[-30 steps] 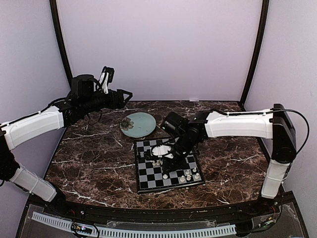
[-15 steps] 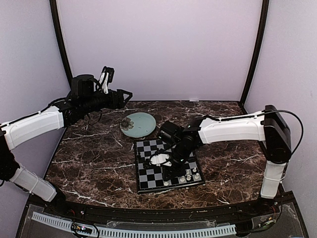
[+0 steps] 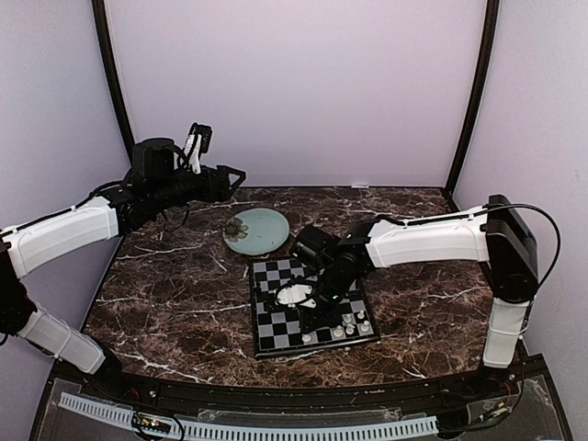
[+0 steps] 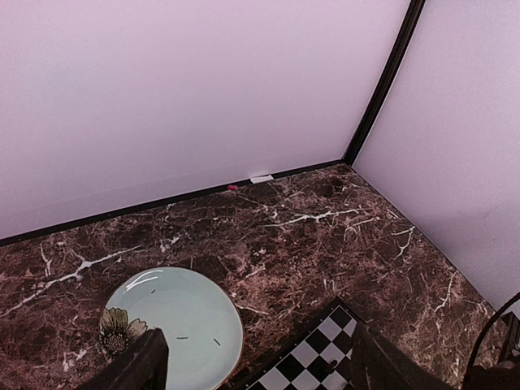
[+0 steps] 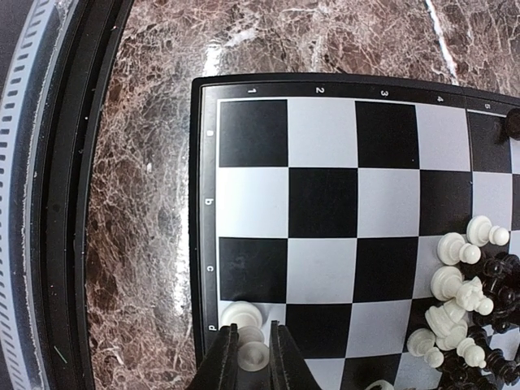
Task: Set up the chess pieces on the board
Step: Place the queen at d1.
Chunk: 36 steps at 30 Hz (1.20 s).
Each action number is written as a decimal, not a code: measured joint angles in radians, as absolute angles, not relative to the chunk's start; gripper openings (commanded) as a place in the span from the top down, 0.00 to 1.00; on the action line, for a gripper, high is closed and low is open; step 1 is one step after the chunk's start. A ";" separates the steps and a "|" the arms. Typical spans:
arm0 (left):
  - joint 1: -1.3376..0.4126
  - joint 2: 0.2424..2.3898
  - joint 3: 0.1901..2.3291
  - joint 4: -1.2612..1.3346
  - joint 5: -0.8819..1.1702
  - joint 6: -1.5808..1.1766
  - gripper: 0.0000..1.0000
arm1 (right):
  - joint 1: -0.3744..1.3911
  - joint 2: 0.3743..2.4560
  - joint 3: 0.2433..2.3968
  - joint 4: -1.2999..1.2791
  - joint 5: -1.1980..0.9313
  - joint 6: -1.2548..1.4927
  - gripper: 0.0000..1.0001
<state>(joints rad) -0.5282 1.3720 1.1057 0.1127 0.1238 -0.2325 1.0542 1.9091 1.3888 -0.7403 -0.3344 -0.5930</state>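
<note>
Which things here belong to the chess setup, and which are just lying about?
In the job:
- board
- chess pieces bunched on it
- white piece, held in the right gripper

Lying about:
- plate beyond the board
- left gripper, open, raised, holding nothing

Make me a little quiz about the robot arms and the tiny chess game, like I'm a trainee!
1. True or false: the left gripper is shut on a black chess piece.
2. What does the right gripper hold between its fingers? A) a cream-white chess piece B) a black chess piece C) nothing
3. What is painted on the round pale green plate?
Key: 1 false, it is open and empty. 2 A. 3 a flower.
</note>
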 measured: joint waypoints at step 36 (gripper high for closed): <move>-0.528 1.372 1.106 0.113 0.128 -0.233 0.20 | 1.056 1.870 1.351 -0.757 -0.271 -0.593 0.85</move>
<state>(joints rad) -0.5282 1.3720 1.1057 0.1127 0.1280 -0.2325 1.0565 1.8702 1.3510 -0.7567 -0.2714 -0.5934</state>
